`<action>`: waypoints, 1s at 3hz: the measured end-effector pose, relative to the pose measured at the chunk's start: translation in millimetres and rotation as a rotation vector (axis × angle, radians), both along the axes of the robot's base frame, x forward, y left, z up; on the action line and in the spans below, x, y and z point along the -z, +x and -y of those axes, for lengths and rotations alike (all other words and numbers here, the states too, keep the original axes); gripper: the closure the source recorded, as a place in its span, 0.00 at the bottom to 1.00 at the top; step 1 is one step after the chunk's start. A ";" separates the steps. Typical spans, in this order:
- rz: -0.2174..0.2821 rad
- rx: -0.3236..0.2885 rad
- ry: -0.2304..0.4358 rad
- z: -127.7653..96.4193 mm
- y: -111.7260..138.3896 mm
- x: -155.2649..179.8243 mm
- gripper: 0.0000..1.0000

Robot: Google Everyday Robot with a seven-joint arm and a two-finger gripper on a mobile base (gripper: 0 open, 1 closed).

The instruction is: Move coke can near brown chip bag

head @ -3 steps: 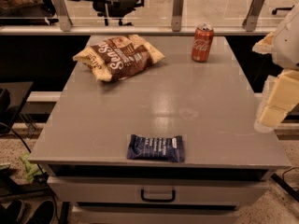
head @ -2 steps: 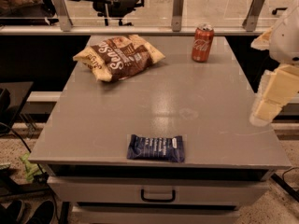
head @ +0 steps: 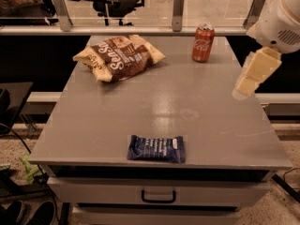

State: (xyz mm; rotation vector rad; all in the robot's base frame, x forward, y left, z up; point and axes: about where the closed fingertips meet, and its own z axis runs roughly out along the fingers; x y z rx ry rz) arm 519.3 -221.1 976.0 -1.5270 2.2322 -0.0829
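The red coke can [head: 203,43] stands upright by the far right corner of the surface [head: 201,125]. The brown chip bag [head: 119,56] lies crinkled toward the far left corner, well apart from it. The hand [head: 244,84] hangs above the right edge.

Coke can [head: 203,43] reads Coca-Cola, brown chip bag [head: 118,56] "Sun"; pincer [head: 244,84] hovers far right.

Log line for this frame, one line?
stage: pre-grasp | hand: over table right edge | coke can: upright, back right, untouched | brown chip bag: back left
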 end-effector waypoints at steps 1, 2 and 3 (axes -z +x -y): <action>0.036 0.074 0.058 11.6 45.7 4.8 0.00; 0.070 0.134 0.119 20.4 89.9 10.4 0.00; 0.102 0.198 0.212 26.7 144.6 24.1 0.00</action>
